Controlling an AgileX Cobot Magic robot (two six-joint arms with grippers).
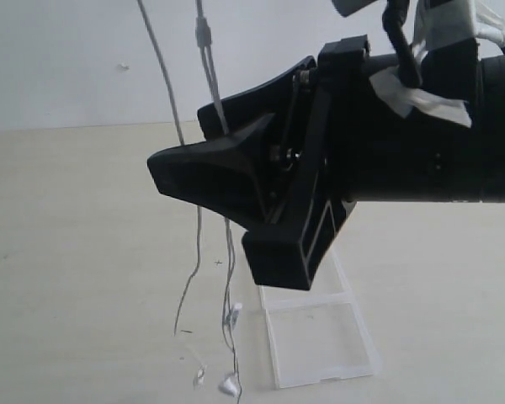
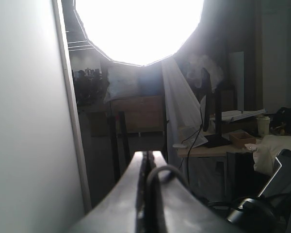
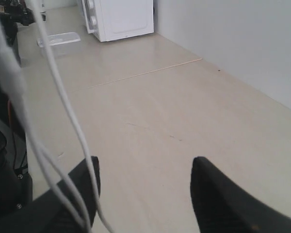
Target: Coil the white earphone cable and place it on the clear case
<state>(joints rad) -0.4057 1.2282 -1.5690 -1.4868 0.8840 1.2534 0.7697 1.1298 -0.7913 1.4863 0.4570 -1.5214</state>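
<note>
The white earphone cable hangs in two strands from above the exterior view down over the table, where its earbuds hang in the air. My left gripper is out of the exterior view; its wrist view shows the jaws shut on a loop of the cable. My right gripper reaches in from the right, open, level with the hanging strands. In its wrist view the cable crosses one finger at the edge of the gap, ungripped. The clear case lies open and flat on the table below the right gripper.
The pale table runs back to a white wall. In the right wrist view a white box and a flat clear container stand far off along the surface.
</note>
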